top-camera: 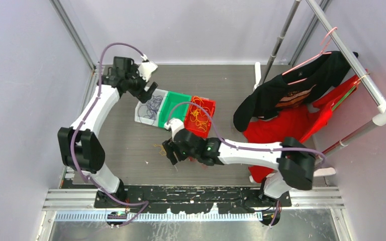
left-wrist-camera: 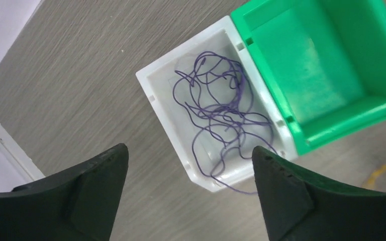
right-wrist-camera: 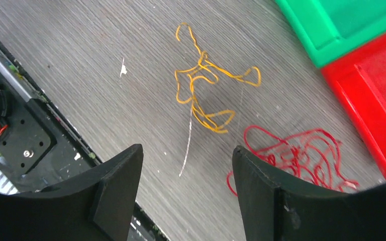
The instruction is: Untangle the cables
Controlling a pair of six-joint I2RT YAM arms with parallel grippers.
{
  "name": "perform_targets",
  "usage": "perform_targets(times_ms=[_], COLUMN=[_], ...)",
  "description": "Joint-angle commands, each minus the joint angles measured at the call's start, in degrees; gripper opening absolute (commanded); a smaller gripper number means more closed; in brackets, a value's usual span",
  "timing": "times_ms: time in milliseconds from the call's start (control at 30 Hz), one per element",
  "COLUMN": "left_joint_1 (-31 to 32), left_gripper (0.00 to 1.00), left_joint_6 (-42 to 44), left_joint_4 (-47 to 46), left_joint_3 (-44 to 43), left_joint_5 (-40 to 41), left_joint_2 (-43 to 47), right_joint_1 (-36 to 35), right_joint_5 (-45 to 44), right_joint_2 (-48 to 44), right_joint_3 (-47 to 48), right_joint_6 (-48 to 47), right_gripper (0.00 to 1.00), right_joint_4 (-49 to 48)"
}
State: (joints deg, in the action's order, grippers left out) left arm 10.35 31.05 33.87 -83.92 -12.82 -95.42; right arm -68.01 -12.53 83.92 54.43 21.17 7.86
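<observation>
Hovering over purple cables [left-wrist-camera: 216, 115] in white bin [left-wrist-camera: 156, 86] — left gripper [left-wrist-camera: 190, 150] spread.

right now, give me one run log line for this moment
left gripper open over white bin | purple cables in white bin | right gripper open over table | orange cable, red cables loose on table

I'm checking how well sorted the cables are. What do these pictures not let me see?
Red cables: right wrist view, near part behind the right gripper; top view, mostly under the right arm.
Red bin: right wrist view, cut off by the edge; top view, its orange strands too small to count.
Purple cables: left wrist view, one end runs behind the left gripper.
</observation>
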Motion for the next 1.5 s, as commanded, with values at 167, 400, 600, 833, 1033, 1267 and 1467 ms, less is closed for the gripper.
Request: perform_targets(times_ms=[167, 400, 600, 833, 1033, 1267, 1467], left_joint_1=[-6.0, -10.2, -13.9, -14.7, -14.7, -14.7, -14.8], left_gripper=[1.0, 1.0, 0.99, 0.96, 0.95, 0.94, 0.82], left_joint_6=[-2.1, 2.3, 4.7, 5.7, 6.5, 7.3, 8.3], left_joint_4=[30.0, 36.7, 37.1, 38.4, 40.0, 40.7, 41.9], left_joint_3=[-13.3, -11.3, -10.1, -9.9, -9.3, -7.5, -5.9], left_joint_5=[-18.5, -24.1, -26.6, -28.8, -31.4, -34.8, -37.4], left_joint_2=[6.9, 10.1, 12.0, 11.9, 12.9, 14.1, 14.2], right_joint_1=[0.5, 1.8, 4.2, 5.7, 7.1, 13.9, 20.3], right_joint_5=[2.7, 4.7, 7.1, 8.4, 10.6, 15.0, 15.1], right_joint_2=[17.6, 23.4, 21.2, 15.4, 9.4, 1.1, -2.0], right_joint_3=[15.0, 19.8, 24.5, 25.2, 24.4, 28.0, 29.5], right_joint_6=[-6.6, -9.7, -10.3, -9.5, -7.2, -3.4, -2.5], right_gripper=[0.67, 0.28, 0.01, 0.01, 0.01, 0.01, 0.01], right_joint_4=[6.5, 7.9, 11.8, 13.7, 12.4, 12.1, 14.3])
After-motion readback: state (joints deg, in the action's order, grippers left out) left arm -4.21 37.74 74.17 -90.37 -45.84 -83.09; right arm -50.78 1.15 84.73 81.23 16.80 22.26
